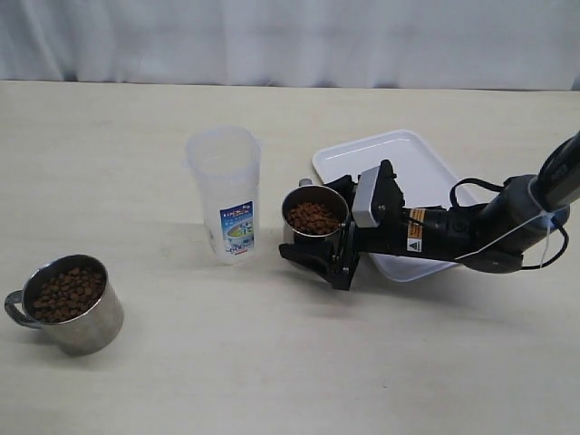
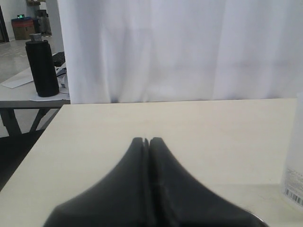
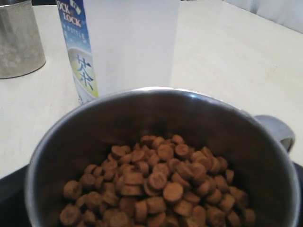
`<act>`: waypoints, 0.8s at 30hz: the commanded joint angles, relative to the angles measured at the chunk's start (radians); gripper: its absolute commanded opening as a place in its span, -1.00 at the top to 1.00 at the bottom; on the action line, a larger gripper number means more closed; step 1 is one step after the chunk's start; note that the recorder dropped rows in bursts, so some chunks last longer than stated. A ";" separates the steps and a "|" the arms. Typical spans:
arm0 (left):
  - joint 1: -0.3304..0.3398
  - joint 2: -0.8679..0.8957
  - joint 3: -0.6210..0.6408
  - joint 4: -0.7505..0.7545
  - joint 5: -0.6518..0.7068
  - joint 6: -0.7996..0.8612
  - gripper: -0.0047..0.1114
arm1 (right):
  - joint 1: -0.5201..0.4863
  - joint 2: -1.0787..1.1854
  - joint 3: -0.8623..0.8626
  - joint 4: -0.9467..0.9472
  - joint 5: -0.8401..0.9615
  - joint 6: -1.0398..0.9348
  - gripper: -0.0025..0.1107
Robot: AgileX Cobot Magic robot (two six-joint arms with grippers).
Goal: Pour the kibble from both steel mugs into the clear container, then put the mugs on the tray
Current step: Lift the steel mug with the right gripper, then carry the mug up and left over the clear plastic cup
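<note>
Right, exterior view first. The right gripper has its jaws spread wide on either side of the mug by the tray, and I see no squeeze on it yet. That mug stands upright on the table, between the clear container and the tray. The second mug, also full, sits well apart at the left.

Left wrist view: the left gripper is closed on nothing.

Right wrist view: the kibble lies loose below the rim, so I expect it to shift on any tilt. The steel looks rigid but slick, so I'd clamp across the body, clear of the handle. The container looks light and tippy. Its label reads "LOCK", with what looks like "BOTTLE" beneath.
</note>
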 commanded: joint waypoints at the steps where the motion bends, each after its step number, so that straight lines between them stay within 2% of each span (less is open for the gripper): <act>1: -0.001 -0.002 0.002 0.005 -0.009 -0.002 0.92 | 0.002 0.001 -0.002 0.010 0.011 -0.008 -0.19; 2: -0.001 -0.002 0.002 0.005 -0.009 -0.002 0.92 | 0.002 0.001 -0.002 0.010 0.011 -0.008 -0.16; 4: -0.001 -0.002 0.002 0.005 -0.009 -0.002 0.92 | 0.000 0.001 -0.002 0.010 0.011 -0.008 0.07; 7: -0.001 -0.002 0.002 0.005 -0.009 -0.002 0.92 | 0.000 0.001 -0.002 0.000 0.011 -0.005 0.62; 9: -0.001 -0.002 0.002 0.005 -0.009 -0.002 0.92 | 0.000 -0.001 0.000 -0.003 0.009 -0.002 0.88; 16: -0.001 -0.002 0.002 0.005 -0.009 -0.002 0.92 | -0.054 -0.067 0.010 -0.092 -0.013 0.027 0.88; 20: -0.001 -0.002 0.002 0.005 -0.009 -0.002 0.92 | -0.091 -0.129 0.020 -0.110 0.009 0.231 0.88; 24: -0.001 -0.002 0.002 0.005 -0.009 -0.002 0.92 | -0.113 -0.215 0.042 -0.105 0.122 0.378 0.88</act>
